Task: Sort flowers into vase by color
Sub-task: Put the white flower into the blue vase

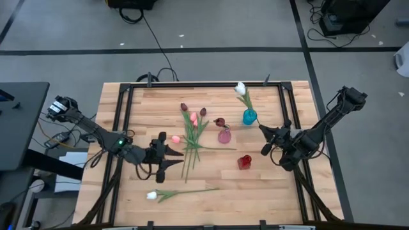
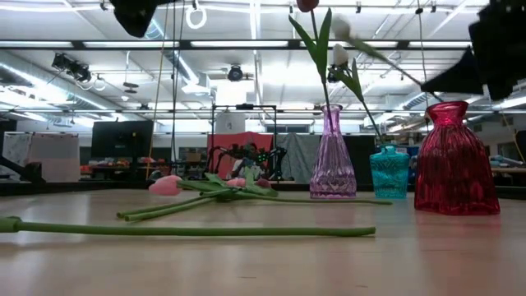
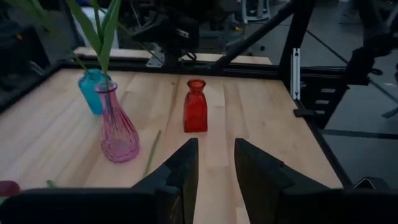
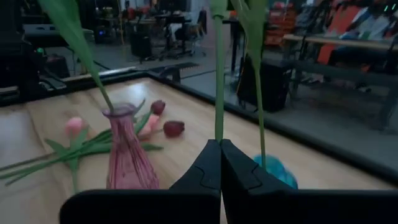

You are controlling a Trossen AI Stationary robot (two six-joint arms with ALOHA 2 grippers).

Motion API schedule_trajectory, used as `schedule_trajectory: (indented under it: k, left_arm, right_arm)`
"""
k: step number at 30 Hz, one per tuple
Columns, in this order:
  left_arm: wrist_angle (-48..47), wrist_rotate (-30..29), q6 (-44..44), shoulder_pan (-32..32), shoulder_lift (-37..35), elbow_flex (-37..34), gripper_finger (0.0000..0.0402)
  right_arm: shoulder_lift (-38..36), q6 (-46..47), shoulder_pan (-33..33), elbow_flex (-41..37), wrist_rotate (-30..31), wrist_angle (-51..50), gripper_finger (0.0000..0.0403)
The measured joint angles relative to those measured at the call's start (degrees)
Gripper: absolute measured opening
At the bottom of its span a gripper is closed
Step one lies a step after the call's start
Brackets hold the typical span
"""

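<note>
**Tulips part sorted, both arms over the table**

The left pincer hangs over the wooden slatted table at about eight o'clock from the table's middle, its two dark fingers spread with a gap between them and nothing held. It sits just beside the loose bunch of artificial tulips with pink and dark maroon heads and long green stems, which lies flat near the table's centre, heads toward twelve o'clock.

One white-headed tulip with a long green stem lies alone on the wood toward six o'clock, well apart from the bunch.

The pink ribbed glass vase stands just at three o'clock of the bunch, with a dark maroon tulip standing in it. The teal glass vase stands at about two o'clock and holds a white tulip. The red glass vase stands at about four o'clock.

The right pincer is at three o'clock, near the teal vase and touching none of the vases. Its fingers are pressed together, gripping the stem of a white tulip.
</note>
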Motion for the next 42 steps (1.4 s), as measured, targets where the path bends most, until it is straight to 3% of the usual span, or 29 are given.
schedule_trajectory:
  k: [3,5,10,13,15,17,21,28,33,35,37,42]
  left_arm:
    - [0.0,5.2,-0.6,3.2,0.0,0.0,0.011]
    - [0.1,7.4,-0.3,4.7,0.0,0.0,0.011]
    - [0.4,9.9,1.5,6.9,0.0,0.0,0.011]
    - [0.6,11.7,1.5,8.0,0.0,0.0,0.011]
    - [0.7,12.4,1.4,8.3,0.0,0.0,0.011]
    - [1.3,13.4,1.4,8.3,0.0,0.0,0.011]
    - [1.0,14.5,1.4,8.3,0.0,0.0,0.011]
    - [0.1,14.5,1.4,8.3,0.0,0.0,0.011]
    - [0.1,14.5,1.4,8.3,0.0,0.0,0.011]
    - [0.0,14.5,1.4,8.3,0.0,0.0,0.011]
    - [0.1,14.5,1.4,8.3,0.0,0.0,0.011]
    - [1.7,14.4,1.5,8.3,0.0,0.0,0.011]
  right_arm:
    - [-1.7,-0.8,0.6,-3.1,-1.3,5.6,0.0005]
    - [-2.1,-8.2,1.6,-4.0,-2.6,14.6,0.0005]
    - [-2.1,-45.6,1.9,-2.0,-9.6,49.2,0.0005]
    - [-2.1,-69.0,0.8,-0.3,-19.8,71.3,0.0005]
    - [-2.2,-80.1,0.0,1.6,-26.9,79.3,0.0005]
    - [-3.1,-87.0,-0.9,3.6,-29.9,80.2,0.0005]
    - [-5.8,-86.0,-6.3,5.1,-33.5,73.4,0.0005]
    - [-4.5,-66.4,-20.0,5.0,-55.8,59.3,0.0005]
    - [-3.0,-68.8,-27.2,5.0,-57.0,60.3,0.0005]
    - [-4.0,-69.1,-30.4,3.6,-60.3,62.4,0.0005]
    - [-5.8,-69.1,-33.5,0.6,-63.4,66.4,0.0005]
    - [-9.7,-68.0,-41.8,-10.8,-64.7,78.9,0.0005]
